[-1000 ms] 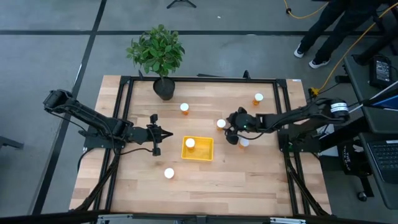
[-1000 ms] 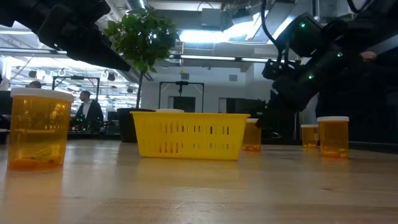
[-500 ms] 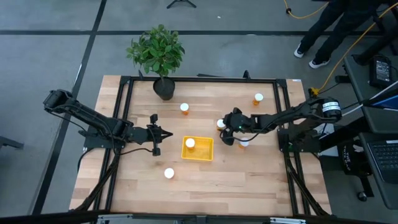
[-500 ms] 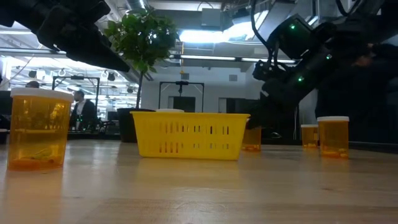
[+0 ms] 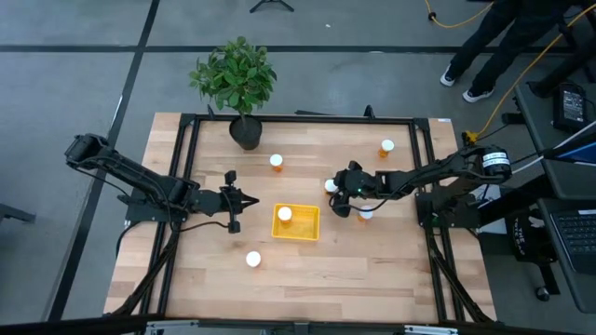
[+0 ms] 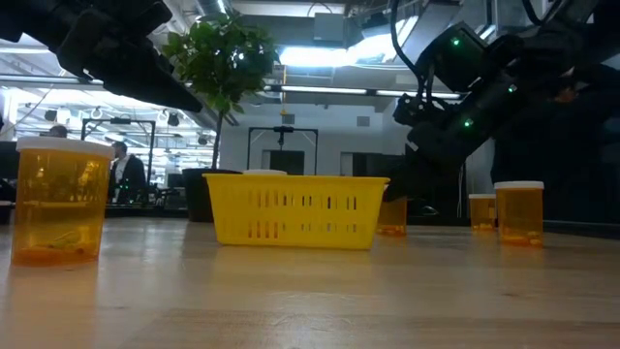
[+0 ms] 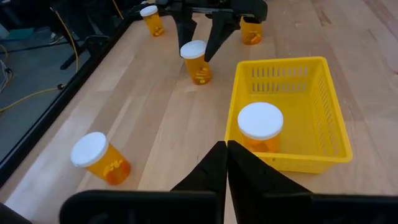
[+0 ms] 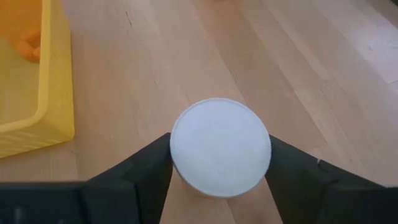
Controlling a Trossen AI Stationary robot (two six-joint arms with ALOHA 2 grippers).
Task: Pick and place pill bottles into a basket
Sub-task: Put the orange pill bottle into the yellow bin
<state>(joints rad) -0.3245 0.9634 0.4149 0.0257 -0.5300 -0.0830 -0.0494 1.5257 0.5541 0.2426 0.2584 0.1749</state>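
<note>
My right gripper (image 5: 335,194) sits just right of the basket (image 5: 296,222), its fingers straddling a pill bottle (image 5: 331,185) from above. One bottle already stands inside the basket, and the left gripper (image 5: 250,202) waits shut on the basket's other side.

Low view: the right arm leans down behind the yellow basket (image 6: 295,209) (contact hidden there).

Left wrist: both far fingers flank the white-capped bottle (image 7: 195,61).

Right wrist: each finger (image 8: 140,171) meets the cap (image 8: 220,145) edge, jaws still wide. I cannot tell whether they actually grip it.
</note>
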